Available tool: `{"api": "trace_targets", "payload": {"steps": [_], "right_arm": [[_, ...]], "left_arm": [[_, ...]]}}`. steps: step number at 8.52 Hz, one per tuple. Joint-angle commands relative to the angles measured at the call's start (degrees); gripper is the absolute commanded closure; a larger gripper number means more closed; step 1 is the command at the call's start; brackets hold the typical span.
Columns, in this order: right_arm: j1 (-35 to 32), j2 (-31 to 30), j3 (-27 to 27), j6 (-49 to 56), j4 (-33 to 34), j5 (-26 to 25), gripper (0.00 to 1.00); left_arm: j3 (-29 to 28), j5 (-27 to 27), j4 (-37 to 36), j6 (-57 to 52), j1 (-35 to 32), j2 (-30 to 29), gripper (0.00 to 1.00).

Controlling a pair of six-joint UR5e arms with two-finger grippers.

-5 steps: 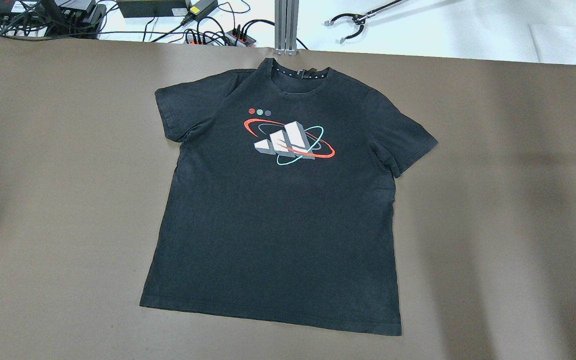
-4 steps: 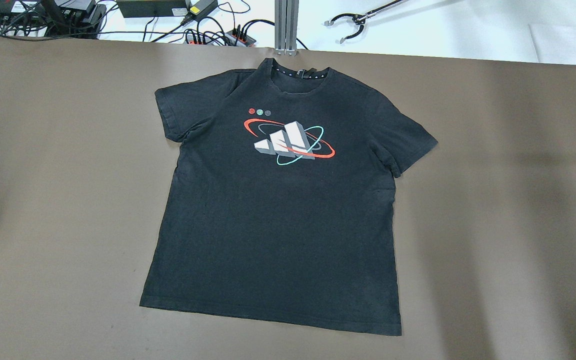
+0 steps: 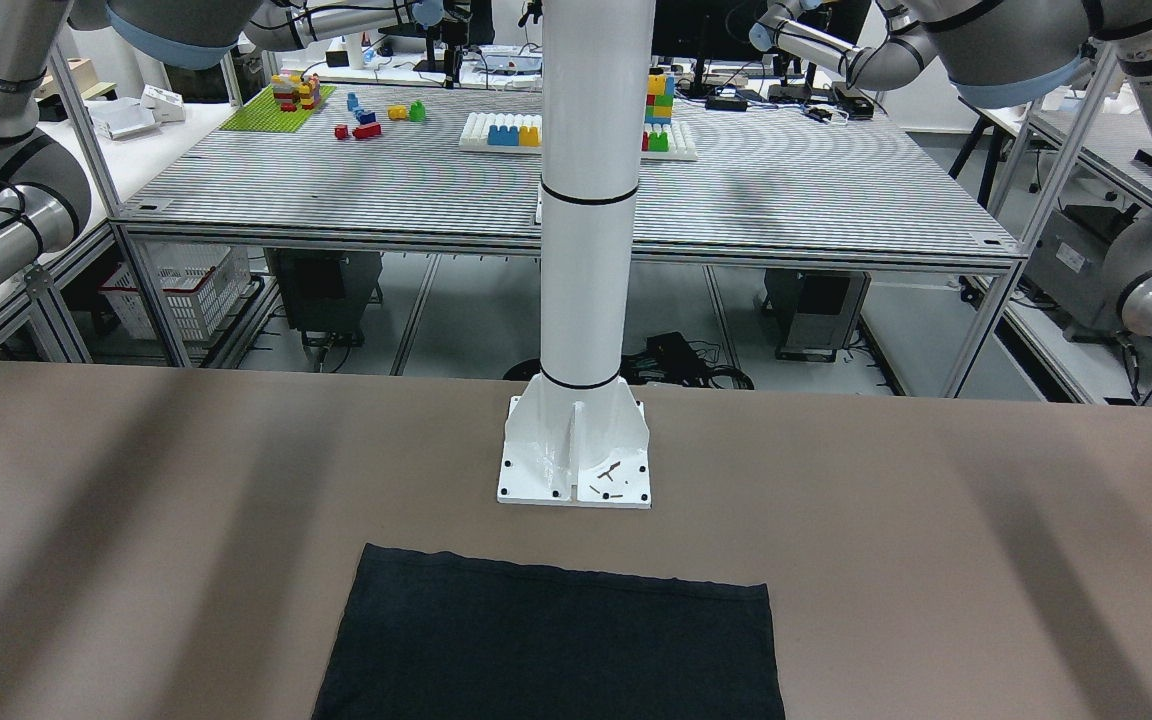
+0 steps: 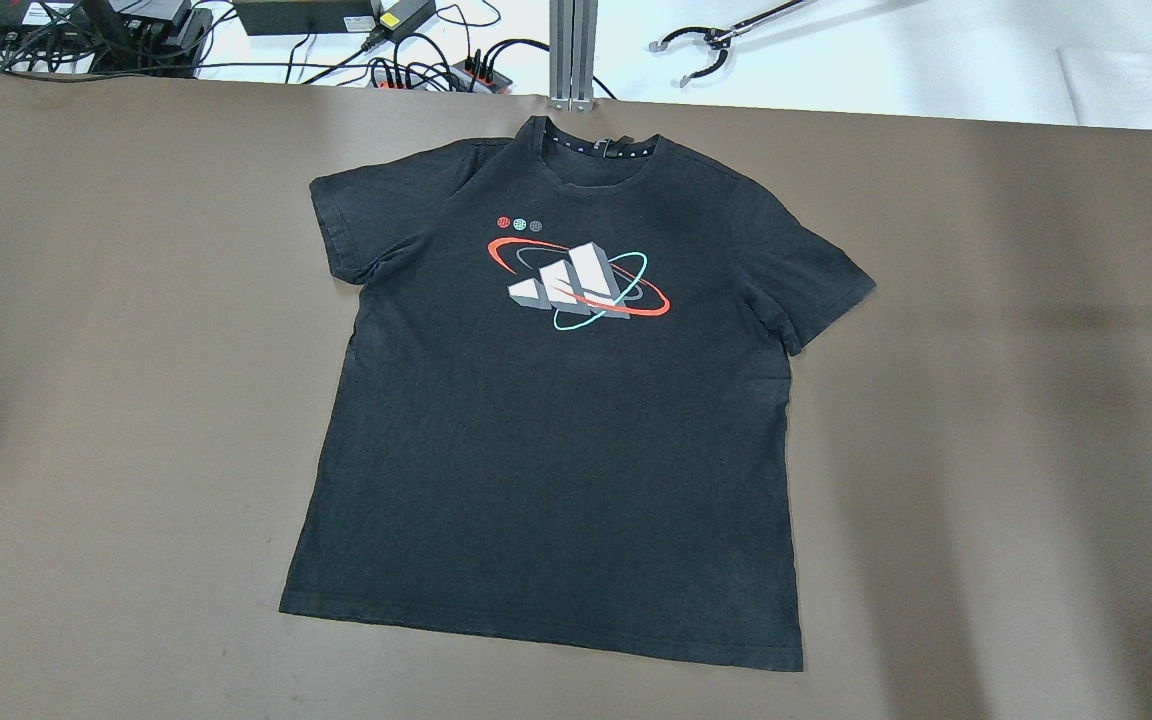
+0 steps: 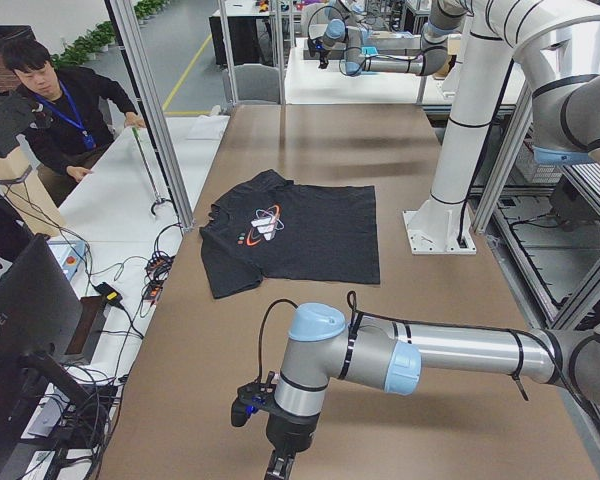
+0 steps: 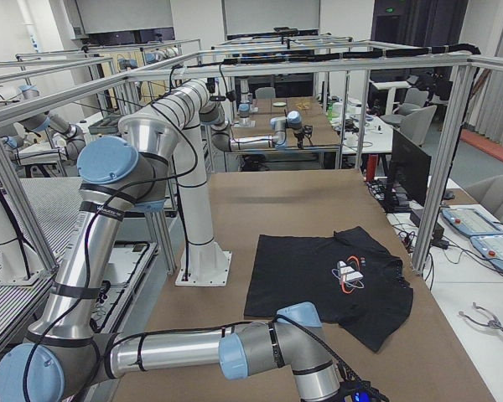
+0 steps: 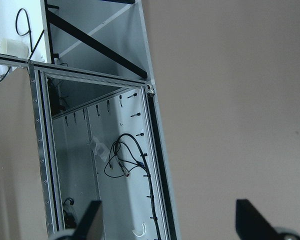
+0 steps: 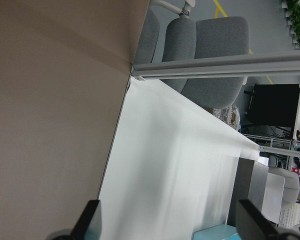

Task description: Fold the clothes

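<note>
A black T-shirt (image 4: 556, 420) with a white, red and teal chest print lies flat and unfolded on the brown table, collar at the far edge and both sleeves spread. Its hem end shows in the front-facing view (image 3: 546, 640), and it also shows in the left side view (image 5: 290, 235) and the right side view (image 6: 335, 280). Neither gripper appears in the overhead view. My left gripper (image 7: 170, 225) is open and empty over the table's left end, far from the shirt. My right gripper (image 8: 170, 225) is open and empty over the table's right end.
The white pillar's base plate (image 3: 576, 470) stands just behind the shirt's hem. An aluminium post (image 4: 572, 55) rises at the far edge by the collar. Cables and power strips (image 4: 416, 60) lie beyond it. A person (image 5: 65, 110) sits at the side bench.
</note>
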State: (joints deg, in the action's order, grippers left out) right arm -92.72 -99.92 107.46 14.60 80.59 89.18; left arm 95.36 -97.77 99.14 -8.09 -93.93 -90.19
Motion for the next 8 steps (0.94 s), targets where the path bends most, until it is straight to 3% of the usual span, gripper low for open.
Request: {"api": "trace_targets", "payload": {"steps": [1, 7, 8], "right_arm": [[0.0, -0.01, -0.05, -0.1, 0.01, 0.47, 0.05], [0.17, 0.77, 0.38, 0.08, -0.6, 0.47, 0.05], [0.44, 1.39, 1.17, 0.08, -5.74, 0.47, 0.05]], "left_arm": [[0.0, 0.12, 0.0, 0.0, 0.06, 0.02, 0.06], [2.01, 0.04, 0.09, 0.09, 0.41, -1.64, 0.07], [3.15, -0.14, 0.18, 0.09, 0.5, -2.96, 0.07]]}}
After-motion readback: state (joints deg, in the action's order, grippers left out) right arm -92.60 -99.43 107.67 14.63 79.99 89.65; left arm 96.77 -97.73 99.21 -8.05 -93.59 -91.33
